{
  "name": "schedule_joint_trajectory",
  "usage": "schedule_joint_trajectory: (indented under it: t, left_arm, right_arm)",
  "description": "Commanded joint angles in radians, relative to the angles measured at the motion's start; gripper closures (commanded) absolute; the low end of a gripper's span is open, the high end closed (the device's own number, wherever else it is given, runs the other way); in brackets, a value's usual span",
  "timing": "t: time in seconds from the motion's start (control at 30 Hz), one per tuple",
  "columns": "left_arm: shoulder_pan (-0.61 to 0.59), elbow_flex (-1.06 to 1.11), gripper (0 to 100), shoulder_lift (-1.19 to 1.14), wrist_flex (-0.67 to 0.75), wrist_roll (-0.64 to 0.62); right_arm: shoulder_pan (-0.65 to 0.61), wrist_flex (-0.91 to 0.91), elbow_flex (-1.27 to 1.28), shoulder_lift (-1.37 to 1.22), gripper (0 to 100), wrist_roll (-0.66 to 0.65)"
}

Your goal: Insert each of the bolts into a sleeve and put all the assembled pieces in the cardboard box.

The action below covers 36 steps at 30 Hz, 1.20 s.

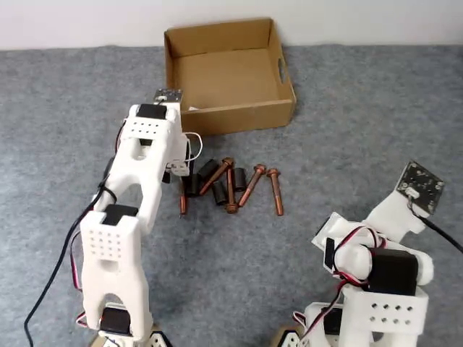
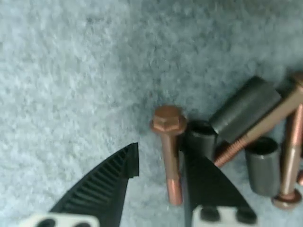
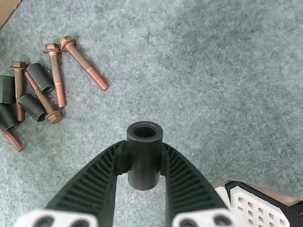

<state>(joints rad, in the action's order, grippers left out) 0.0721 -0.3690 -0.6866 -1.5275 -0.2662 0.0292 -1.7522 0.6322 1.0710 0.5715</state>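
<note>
Bolts [image 1: 239, 184]: copper-coloured, with flanged hex heads, lying in a loose heap with short black sleeves [image 1: 208, 172] in the middle of the high view, just below the cardboard box [image 1: 239, 117]. Some crossed over each other, some touching the sleeves. Box at the upper middle, open on top, no assembled piece seen inside yet.

Probably solid metal: rather heavy for such small parts, stiff, not fragile. Round and smooth on the shank, so likely to roll or turn in a weak grip. Best taken across the plain shank, just under the head, leaving the threaded end free to enter a sleeve. Sleeves looking like hard dark tubes, smooth outside, perhaps slippery too; better pinched across the middle, with the bore kept free.

Left jaws open, low at the edge of the heap, standing on both sides of one bolt [image 2: 169, 151], closer to one jaw than to the other, a sleeve [image 2: 201, 139] just beside. Right jaws closed on another sleeve [image 3: 144, 161], pinched across the wall, open bore toward the camera, well apart from the heap.

Desk covered with grey felt-like cloth [image 1: 362, 108]: soft, a little rough, good against rolling, but probably letting a thin bolt sink slightly, so needing a low approach. Plain white wall [image 1: 72, 22] along the top of the frame.
</note>
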Motion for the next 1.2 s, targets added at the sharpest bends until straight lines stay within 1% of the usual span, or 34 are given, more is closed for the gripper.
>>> schedule_joint_trajectory:
  t: [0.0, 0.17, 0.4, 0.47, 0.63, 0.8, 0.93, 1.07, 1.17]
  left_arm:
    - [0.006, -0.082, 85, -0.025, 0.009, -0.008]
    - [0.009, -0.105, 85, -0.112, 0.003, -0.008]
    - [0.012, -0.179, 85, -0.186, -0.107, -0.009]
    - [0.014, -0.199, 88, -0.210, -0.137, -0.009]
    - [0.014, -0.260, 100, -0.273, -0.203, -0.006]
    - [0.014, -0.277, 100, -0.292, -0.227, -0.005]
    - [0.014, -0.277, 100, -0.218, -0.227, -0.006]
    - [0.014, -0.234, 100, -0.041, -0.227, -0.005]
    - [0.006, -0.162, 100, 0.135, -0.227, -0.002]
  right_arm:
    - [0.013, -0.022, -0.003, 0.012, 99.1, -0.012]
    - [0.013, -0.022, -0.003, 0.012, 99.1, -0.012]
    - [0.013, -0.022, -0.003, 0.012, 99.1, -0.012]
    - [0.013, -0.022, -0.003, 0.012, 99.1, -0.012]
    - [0.013, -0.021, -0.003, 0.012, 99.1, -0.012]
    - [0.013, -0.019, -0.005, 0.013, 99.1, -0.012]
    - [0.007, -0.018, -0.034, 0.013, 99.1, -0.012]
    - [0.004, -0.021, -0.112, 0.013, 99.1, -0.018]
    - [0.004, -0.024, -0.135, 0.013, 99.1, -0.095]
